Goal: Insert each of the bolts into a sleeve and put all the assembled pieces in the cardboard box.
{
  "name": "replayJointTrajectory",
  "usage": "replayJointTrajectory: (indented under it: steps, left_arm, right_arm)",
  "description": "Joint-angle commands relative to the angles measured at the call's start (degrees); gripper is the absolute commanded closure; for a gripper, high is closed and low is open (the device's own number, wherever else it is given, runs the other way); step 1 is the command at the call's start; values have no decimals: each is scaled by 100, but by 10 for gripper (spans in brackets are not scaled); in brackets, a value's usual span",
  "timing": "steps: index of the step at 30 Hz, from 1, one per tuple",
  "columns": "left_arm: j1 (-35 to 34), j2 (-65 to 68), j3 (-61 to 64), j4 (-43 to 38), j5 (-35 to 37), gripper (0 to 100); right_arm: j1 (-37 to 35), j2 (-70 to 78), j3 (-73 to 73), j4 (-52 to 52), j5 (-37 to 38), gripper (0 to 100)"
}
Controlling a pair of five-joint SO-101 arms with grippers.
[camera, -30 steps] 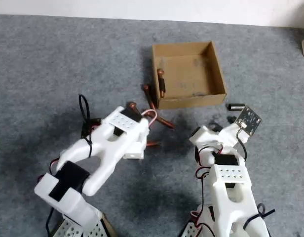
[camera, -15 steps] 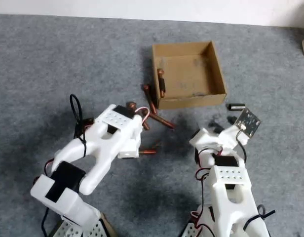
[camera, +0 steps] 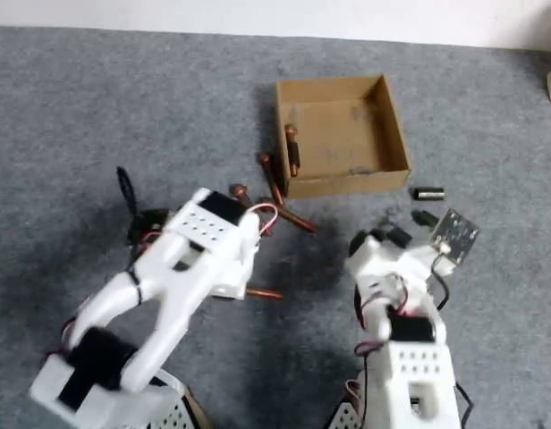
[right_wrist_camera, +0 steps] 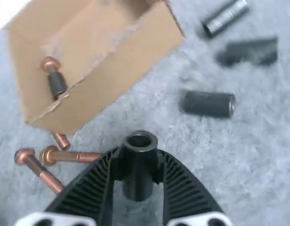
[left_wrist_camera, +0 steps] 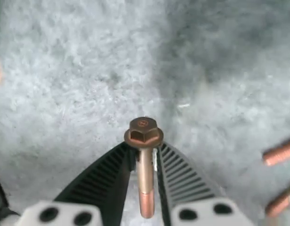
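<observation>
My left gripper [left_wrist_camera: 144,151] is shut on a copper bolt [left_wrist_camera: 144,165], its hex head [left_wrist_camera: 143,132] sticking out past the fingertips above the grey carpet. In the high view this bolt [camera: 263,292] pokes out from under the left arm. My right gripper [right_wrist_camera: 138,157] is shut on a black sleeve [right_wrist_camera: 137,165], held upright with its open end up. The cardboard box [camera: 394,134] stands at the back and holds one bolt-in-sleeve piece [camera: 292,152]. Three loose sleeves [right_wrist_camera: 208,103] lie to its right.
Several loose copper bolts [camera: 292,218] lie on the carpet by the box's front-left corner, between the arms and the box. A small circuit board is mounted on the right arm. Open carpet stretches to the left and between the two arms.
The left arm has drawn back toward the near edge with the bolt in its gripper. The right arm has shifted its wrist a little while keeping its sleeve.
</observation>
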Motion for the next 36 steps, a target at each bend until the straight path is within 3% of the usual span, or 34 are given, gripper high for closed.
replayJointTrajectory:
  steps: [1, 6, 10, 13, 20, 28, 32, 36]
  left_arm:
    - [-321, -690, -66, 281, -571, 983]
    - [-505, -1402, -75, 598, -2004, 983]
    - [-505, -2062, -66, 818, -3763, 986]
    - [-514, -2624, -127, 791, -4571, 986]
    - [-470, -3723, 154, -747, -4774, 986]
    - [-497, -5771, 1473, -809, -4835, 983]
    - [-514, -7064, 2132, -958, -5785, 986]
    - [-514, -8295, 3231, -1837, -6567, 987]
  right_arm:
    - [-268, -1508, 567, -110, 976, 995]
    - [-620, -3521, 1719, 189, 2163, 995]
    - [-629, -3081, 1516, -101, 2840, 995]
    - [-629, -3011, 1499, -127, 3209, 995]
    - [-910, -3011, 1499, 13, 3253, 995]
    - [-1604, -3011, 1499, 418, 3253, 995]
    - [-1622, -2993, 1499, 426, 3253, 995]
    - [-1640, -3011, 1499, 646, 3358, 995]
